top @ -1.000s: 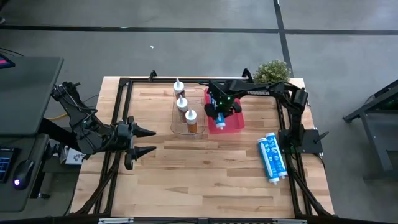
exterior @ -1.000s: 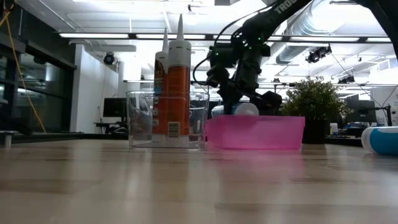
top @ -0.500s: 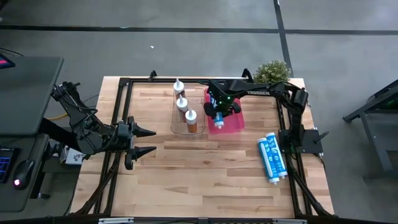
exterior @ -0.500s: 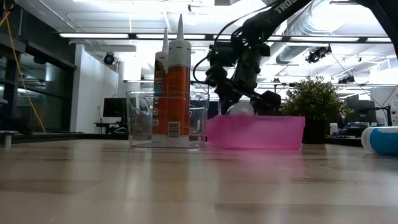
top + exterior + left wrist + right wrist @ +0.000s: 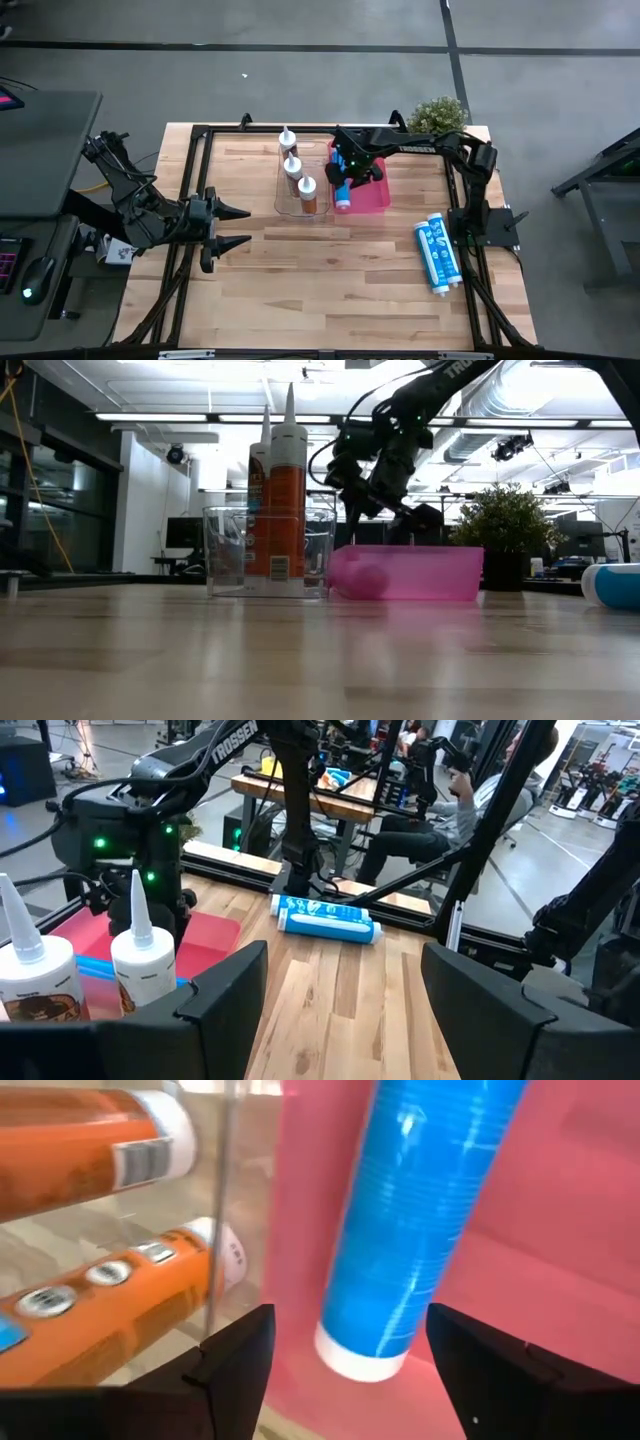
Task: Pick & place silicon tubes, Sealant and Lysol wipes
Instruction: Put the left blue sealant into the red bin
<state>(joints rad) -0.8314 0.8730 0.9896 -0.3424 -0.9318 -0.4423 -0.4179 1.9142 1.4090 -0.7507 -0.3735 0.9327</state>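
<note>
Tubes sorted into two bins, two left on the table

Three orange sealant tubes (image 5: 294,172) stood nozzle-up in the clear bin (image 5: 282,205). One blue tube (image 5: 344,194) lay flat in the pink bin (image 5: 378,196). Two more blue tubes (image 5: 437,253) lay side by side on the table (image 5: 320,280).

High view: overhead, straight down on the whole table (image 5: 330,290). Low view: at tabletop level, facing the room. Left wrist view: looks across the table. Right wrist view: close above the pink bin (image 5: 560,1210). All views share that bin.
</note>
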